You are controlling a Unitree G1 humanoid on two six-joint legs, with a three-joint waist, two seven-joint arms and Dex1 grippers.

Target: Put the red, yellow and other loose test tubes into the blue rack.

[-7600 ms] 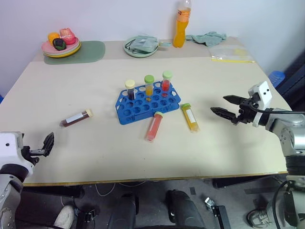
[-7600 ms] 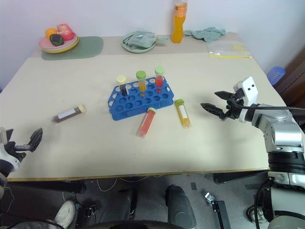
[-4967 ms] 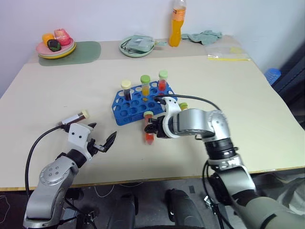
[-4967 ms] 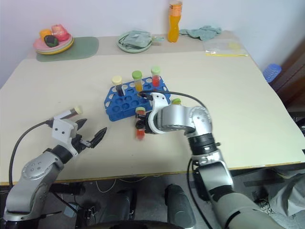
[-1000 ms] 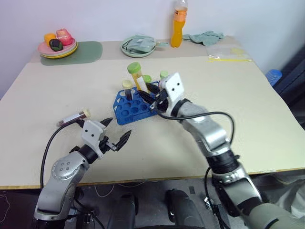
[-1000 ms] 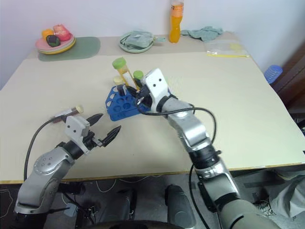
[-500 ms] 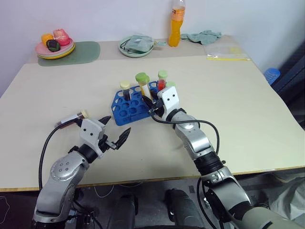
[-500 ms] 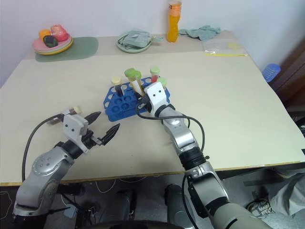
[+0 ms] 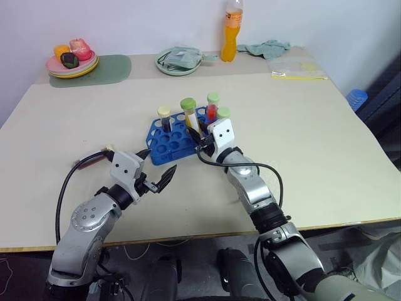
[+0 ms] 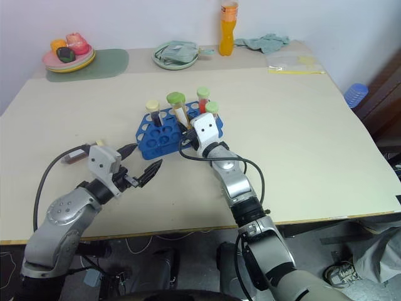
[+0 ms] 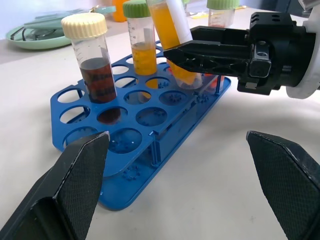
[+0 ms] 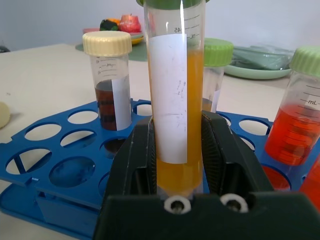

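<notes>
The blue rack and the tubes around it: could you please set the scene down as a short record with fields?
rack: blue rack on the table, mid-table
tubes standing in rack: dark tube, orange tube, red tube
right claw: shut on yellow tube, held nearly upright over the rack
left claw: open, holding nothing, beside the rack
loose tube: brown tube lying on the table by the left arm

The red-filled tube (image 12: 295,120) bears graduation marks with "mL" printed beside them; the white label on the yellow tube (image 12: 176,100) is blank
</notes>
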